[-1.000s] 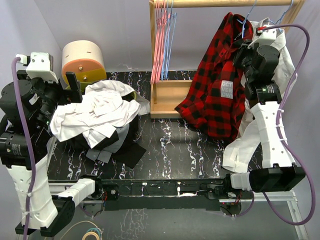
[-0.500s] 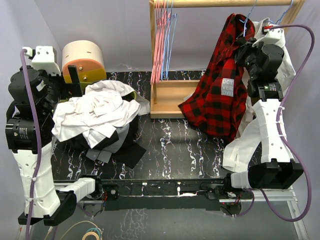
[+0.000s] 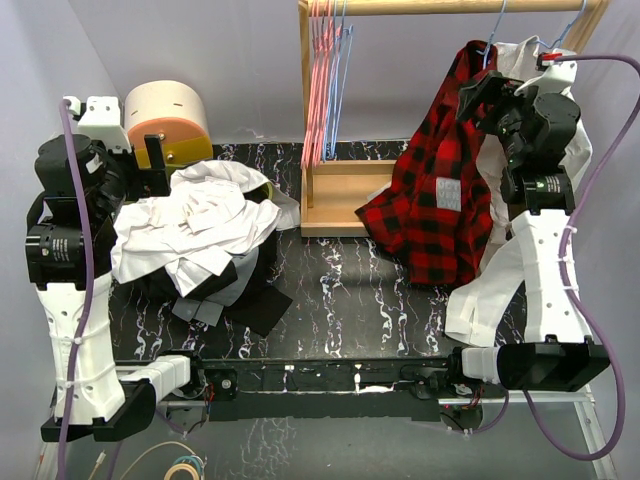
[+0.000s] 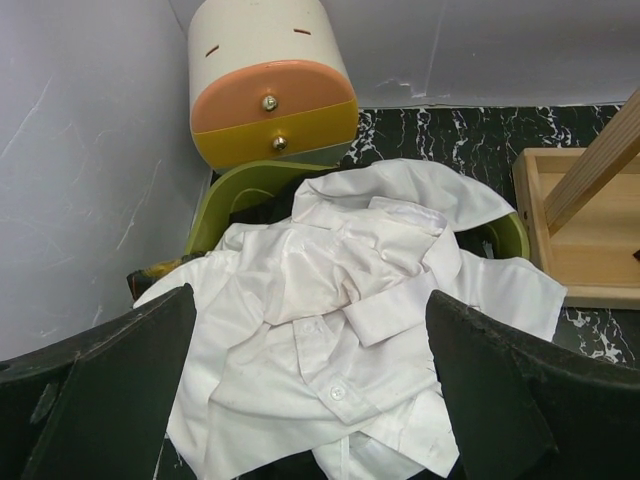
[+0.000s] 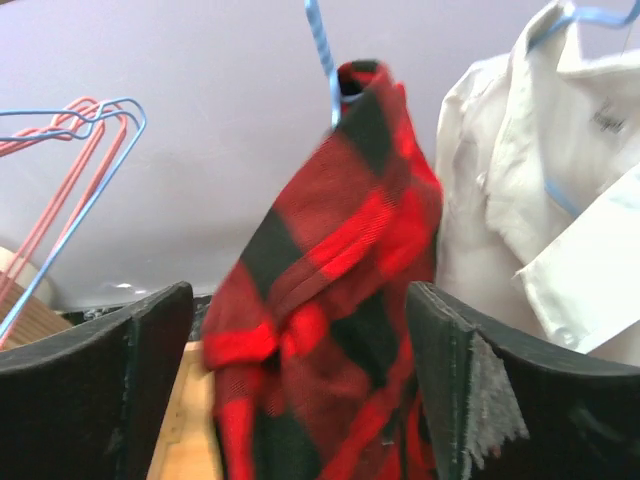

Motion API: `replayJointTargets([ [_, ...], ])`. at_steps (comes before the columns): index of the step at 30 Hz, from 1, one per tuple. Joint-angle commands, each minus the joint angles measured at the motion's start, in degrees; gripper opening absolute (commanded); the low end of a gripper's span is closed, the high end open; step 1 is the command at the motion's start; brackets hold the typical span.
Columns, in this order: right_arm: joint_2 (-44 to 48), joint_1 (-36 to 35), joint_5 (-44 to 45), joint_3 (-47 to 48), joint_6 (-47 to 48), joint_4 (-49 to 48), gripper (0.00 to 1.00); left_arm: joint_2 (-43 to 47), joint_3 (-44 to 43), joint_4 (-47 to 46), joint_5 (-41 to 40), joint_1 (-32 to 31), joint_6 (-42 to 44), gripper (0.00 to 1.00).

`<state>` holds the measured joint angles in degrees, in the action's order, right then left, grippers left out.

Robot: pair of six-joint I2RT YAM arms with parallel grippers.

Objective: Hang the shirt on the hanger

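Observation:
The red-and-black check shirt (image 3: 435, 195) hangs on the light-blue hanger (image 3: 489, 42), whose hook is over the wooden rail. In the right wrist view the shirt (image 5: 330, 300) is blurred and dangles under the blue hanger wire (image 5: 320, 50). My right gripper (image 3: 482, 92) is open at the shirt's collar, and the cloth hangs loose in the wide gap of the right gripper (image 5: 300, 390). My left gripper (image 3: 150, 165) stands open above a pile of white garments (image 4: 330, 300), holding nothing.
A large white collared shirt (image 3: 535, 70) hangs on another blue hanger right of the check shirt. Pink-red hangers (image 3: 322, 80) hang at the rail's left end above the wooden rack base (image 3: 345, 195). A cream-and-orange drawer box (image 3: 165, 120) and a green basket (image 4: 235, 190) stand at the left.
My right gripper has opened and let go at the shirt's collar. The shirt has swung and now hangs from the rail. The right arm has risen a little, and the left arm has come down a little.

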<state>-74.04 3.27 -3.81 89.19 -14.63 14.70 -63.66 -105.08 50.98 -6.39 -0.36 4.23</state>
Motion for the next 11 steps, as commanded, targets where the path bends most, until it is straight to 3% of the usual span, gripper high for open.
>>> replayJointTargets([
  [1, 2.7, 0.3, 2.8, 4.3, 0.2, -3.2, 0.98, 0.5, -0.1, -0.6, 2.6, 0.9, -0.5, 0.97],
  [6, 5.6, 0.3, 12.0, 7.5, -0.3, -2.5, 0.98, 0.2, -1.0, -0.4, 2.5, 1.4, -0.7, 0.97],
  [9, 9.1, 0.3, 8.5, 7.1, -1.3, -5.5, 0.98, 0.2, -0.5, -0.4, 2.4, 2.1, -0.7, 0.97],
  [11, 11.2, 0.3, 3.8, 6.7, -1.6, -7.6, 0.98, 0.1, 0.7, -3.0, -4.0, 3.2, -3.0, 0.97],
])
